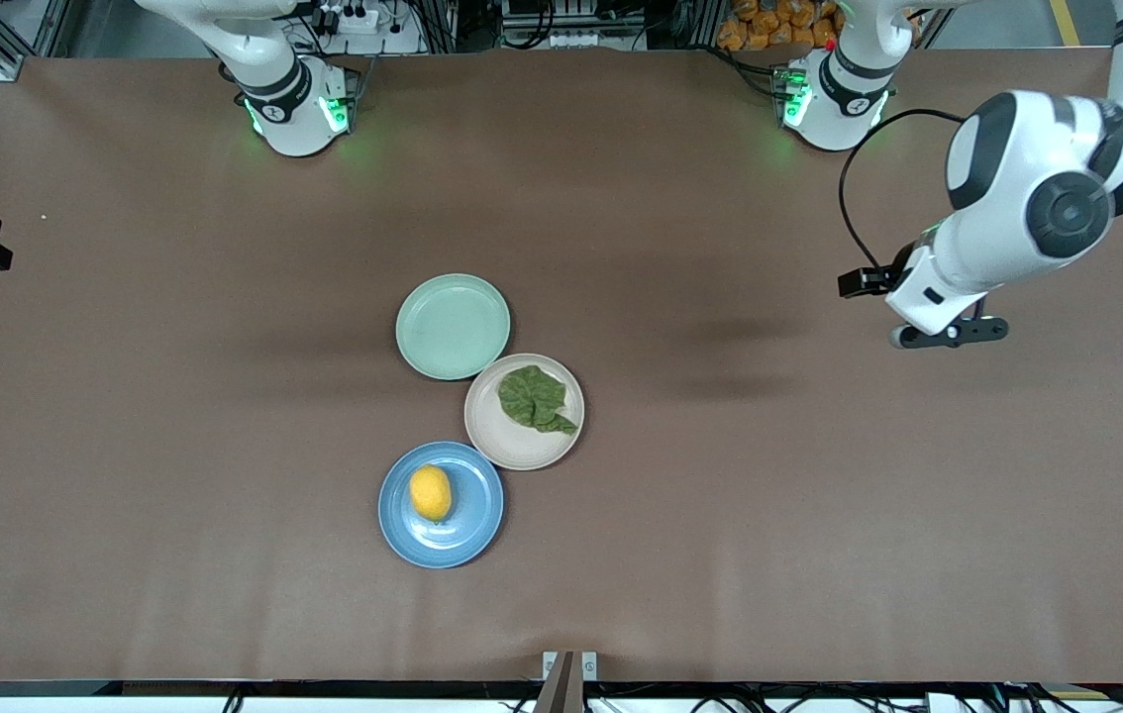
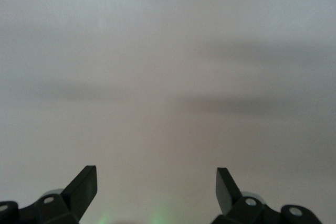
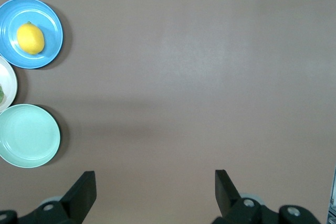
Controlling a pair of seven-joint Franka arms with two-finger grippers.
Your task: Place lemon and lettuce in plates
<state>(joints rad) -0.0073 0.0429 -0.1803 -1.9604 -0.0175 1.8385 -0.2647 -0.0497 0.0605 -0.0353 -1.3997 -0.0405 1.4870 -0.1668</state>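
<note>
The yellow lemon (image 1: 431, 492) lies in the glossy blue plate (image 1: 470, 527), the plate nearest the front camera. The dark green lettuce (image 1: 534, 398) lies in the beige-pink plate (image 1: 507, 443), which touches the blue one. My left gripper (image 1: 953, 332) hangs open and empty over bare table toward the left arm's end, well away from the plates. In the left wrist view its fingers (image 2: 84, 184) stand wide apart over bare tabletop. My right gripper (image 3: 156, 179) is open and empty, high over the table. The right wrist view shows the lemon (image 3: 30, 38) in the blue plate (image 3: 51, 43).
An empty mint green plate (image 1: 453, 327) touches the beige-pink plate, farther from the front camera; it also shows in the right wrist view as the mint plate (image 3: 29, 136). The brown tabletop (image 1: 175, 446) spreads wide around the three plates.
</note>
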